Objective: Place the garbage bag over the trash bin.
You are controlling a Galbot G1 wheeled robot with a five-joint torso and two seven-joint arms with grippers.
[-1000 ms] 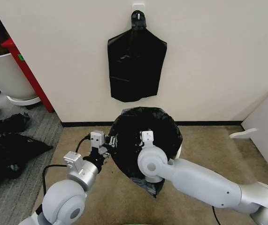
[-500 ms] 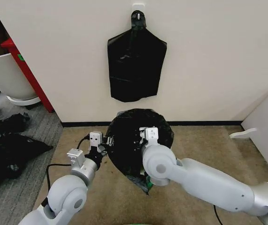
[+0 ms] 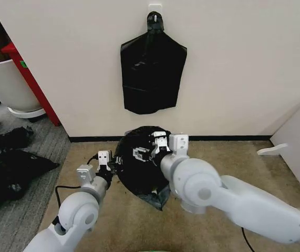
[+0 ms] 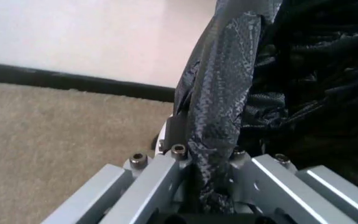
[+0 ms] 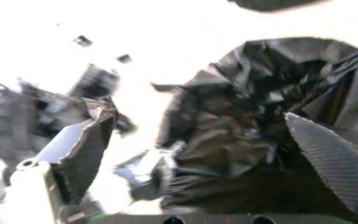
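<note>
thin glossy plastic, limp and slippery: garbage bag [image 3: 139,163] hanging between both grippers, left gripper [image 4: 207,186] jaws clamping its bunched edge, right gripper [image 5: 210,154] jaws spread above the bag; gripping gathered rim seeming safest.

1. The garbage bag [image 3: 139,168] is thin black plastic. It is shiny and full of wrinkles, and up close [image 4: 219,116] it has a fine dotted grain.
2. The left gripper [image 4: 210,186] is bare grey metal, smooth and dull, with small shiny screws. It is pinched on a fold of the bag.
3. The right gripper [image 5: 223,154] has dark finger pads [image 5: 334,163] with a woven, rough look.
4. The robot arms [image 3: 234,202] have smooth, pale grey shells with a soft shine.
5. The floor [image 3: 218,157] is tan carpet, fuzzy and matt.
6. The wall [image 3: 234,63] is smooth, cream and matt.
7. The sheaf of black bags [image 3: 151,79] hanging on the wall is glossy, flat plastic.
</note>
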